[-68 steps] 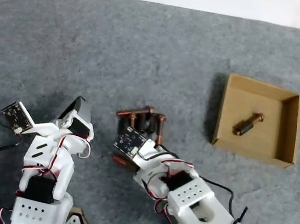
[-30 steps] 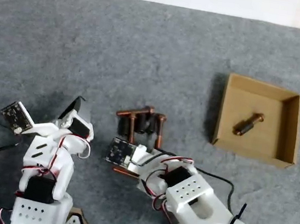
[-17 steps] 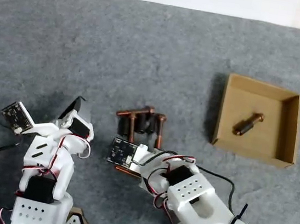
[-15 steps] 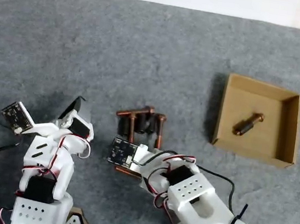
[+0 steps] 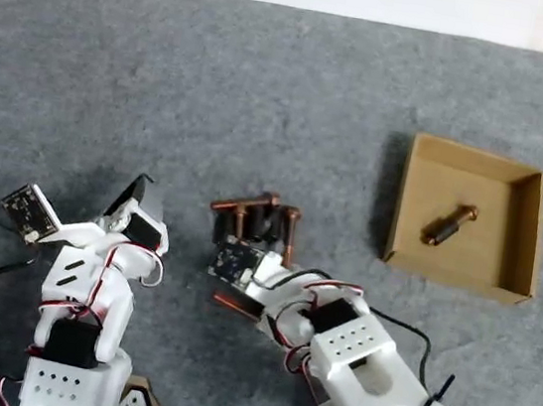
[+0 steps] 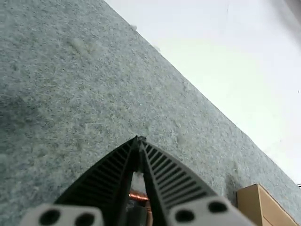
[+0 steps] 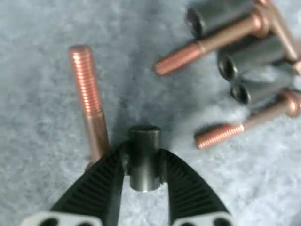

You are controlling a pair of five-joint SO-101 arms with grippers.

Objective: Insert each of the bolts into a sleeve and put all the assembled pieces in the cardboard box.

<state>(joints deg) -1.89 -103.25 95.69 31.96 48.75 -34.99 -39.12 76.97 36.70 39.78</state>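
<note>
My right gripper (image 7: 144, 153) is shut on a dark sleeve (image 7: 144, 141), held upright just above the grey mat. A copper bolt (image 7: 88, 101) lies right beside it; in the high view that bolt (image 5: 235, 304) pokes out under the right wrist. Beyond it, three more copper bolts (image 7: 207, 44) and several dark sleeves (image 7: 249, 56) lie in a small pile (image 5: 255, 216). The cardboard box (image 5: 413, 247) at the right holds one assembled piece (image 5: 449, 224). My left gripper (image 5: 141, 189) is shut on nothing, left of the pile, its tips (image 6: 139, 139) above the mat.
Grey felt mat (image 5: 266, 92) covers the table, with a white surface past its far edge. A corner of the box (image 6: 263, 207) appears in the left wrist view. Black cables trail near both arm bases.
The right gripper came down slightly, shifted a little and closed on the sleeve, with the loose bolt still beside it. The left arm has not moved.
</note>
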